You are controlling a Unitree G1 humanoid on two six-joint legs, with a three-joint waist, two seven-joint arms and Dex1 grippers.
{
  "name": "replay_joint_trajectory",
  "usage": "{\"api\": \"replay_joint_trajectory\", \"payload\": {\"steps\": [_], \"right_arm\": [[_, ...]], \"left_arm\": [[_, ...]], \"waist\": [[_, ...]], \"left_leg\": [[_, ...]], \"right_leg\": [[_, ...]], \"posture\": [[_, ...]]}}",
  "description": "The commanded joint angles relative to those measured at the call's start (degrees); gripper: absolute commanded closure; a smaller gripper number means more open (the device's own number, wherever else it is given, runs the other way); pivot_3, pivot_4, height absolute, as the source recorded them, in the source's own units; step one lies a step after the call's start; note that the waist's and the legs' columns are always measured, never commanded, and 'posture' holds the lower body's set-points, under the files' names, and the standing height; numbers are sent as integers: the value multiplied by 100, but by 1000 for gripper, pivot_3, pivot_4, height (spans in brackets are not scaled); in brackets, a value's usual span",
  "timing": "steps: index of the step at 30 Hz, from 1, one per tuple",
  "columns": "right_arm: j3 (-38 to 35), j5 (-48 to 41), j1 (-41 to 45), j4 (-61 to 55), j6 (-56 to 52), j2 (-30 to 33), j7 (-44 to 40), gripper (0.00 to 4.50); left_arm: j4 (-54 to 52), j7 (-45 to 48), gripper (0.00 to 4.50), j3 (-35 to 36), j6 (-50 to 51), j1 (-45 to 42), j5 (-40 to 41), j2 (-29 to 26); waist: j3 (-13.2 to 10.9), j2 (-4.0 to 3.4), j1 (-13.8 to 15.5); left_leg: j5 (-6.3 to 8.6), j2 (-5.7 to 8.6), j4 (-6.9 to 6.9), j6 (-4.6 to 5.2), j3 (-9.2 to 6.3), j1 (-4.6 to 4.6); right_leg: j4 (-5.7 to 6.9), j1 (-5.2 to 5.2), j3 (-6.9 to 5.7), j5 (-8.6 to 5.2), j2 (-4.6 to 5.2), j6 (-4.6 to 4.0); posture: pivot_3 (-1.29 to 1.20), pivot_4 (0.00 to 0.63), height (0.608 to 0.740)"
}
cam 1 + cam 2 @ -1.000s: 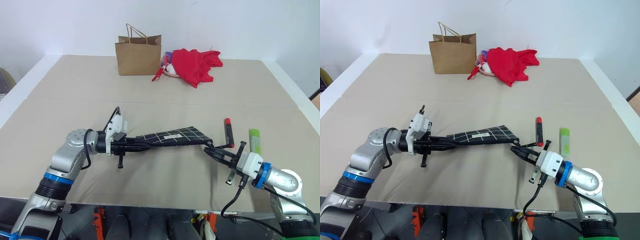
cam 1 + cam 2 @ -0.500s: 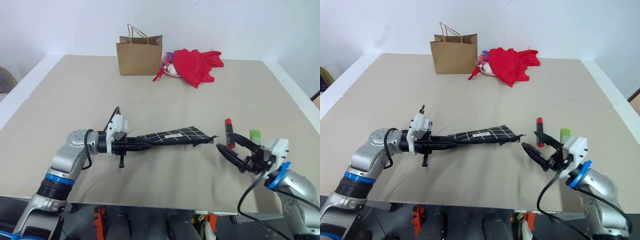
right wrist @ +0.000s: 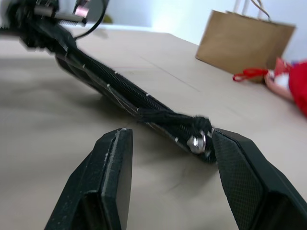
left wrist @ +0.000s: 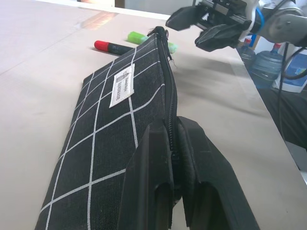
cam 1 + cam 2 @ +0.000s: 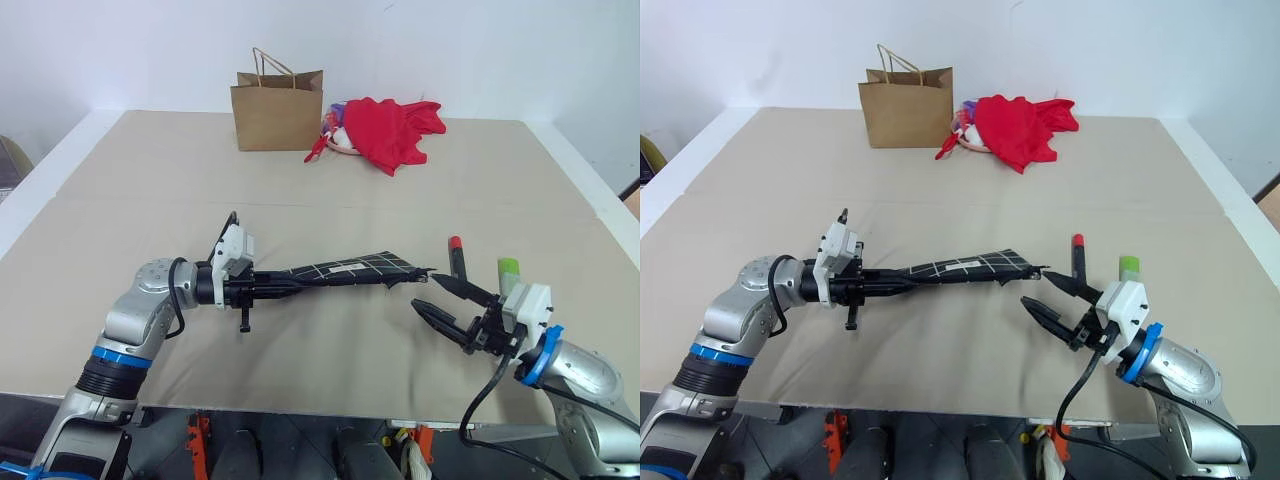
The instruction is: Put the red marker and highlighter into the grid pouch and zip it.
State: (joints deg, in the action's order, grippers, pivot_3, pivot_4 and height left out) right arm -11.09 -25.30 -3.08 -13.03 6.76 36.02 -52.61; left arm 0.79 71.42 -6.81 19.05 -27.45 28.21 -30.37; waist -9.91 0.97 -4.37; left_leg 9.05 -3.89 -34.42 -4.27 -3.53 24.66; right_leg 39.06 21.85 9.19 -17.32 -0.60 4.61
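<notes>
While pinched, grid pouch (image 5: 345,271) edge-up

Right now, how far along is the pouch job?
Early. The left gripper holds the grid pouch up by one end, zipper apparently closed. The right gripper, jaws open, sits at the pull cord. Red marker and highlighter lie on the table; loading and zipping remain.

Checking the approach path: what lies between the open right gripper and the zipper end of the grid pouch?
Nothing: in the left eye view, the zipper end of the grid pouch already reaches the right gripper's open jaws.
</notes>
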Motion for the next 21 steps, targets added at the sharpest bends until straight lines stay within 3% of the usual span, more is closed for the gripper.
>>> {"api": "replay_joint_trajectory", "payload": {"steps": [1,21], "right_arm": [[9,188,343,83,314,62,-77,1646],[355,383,1070,863,413,289,-721,1646]], "left_arm": [[-287,25,4500,53,28,44,82,-15],[-621,-21,4500,56,209,253,95,8]], "waist": [[0,0,4],[-1,-1,7]], "left_leg": [[0,0,0,0,0,0],[0,0,2,1,-1,-1]], "right_leg": [[0,0,0,0,0,0],[1,-2,-1,0,0,0]], "posture": [[0,150,740],[0,150,740]]}}
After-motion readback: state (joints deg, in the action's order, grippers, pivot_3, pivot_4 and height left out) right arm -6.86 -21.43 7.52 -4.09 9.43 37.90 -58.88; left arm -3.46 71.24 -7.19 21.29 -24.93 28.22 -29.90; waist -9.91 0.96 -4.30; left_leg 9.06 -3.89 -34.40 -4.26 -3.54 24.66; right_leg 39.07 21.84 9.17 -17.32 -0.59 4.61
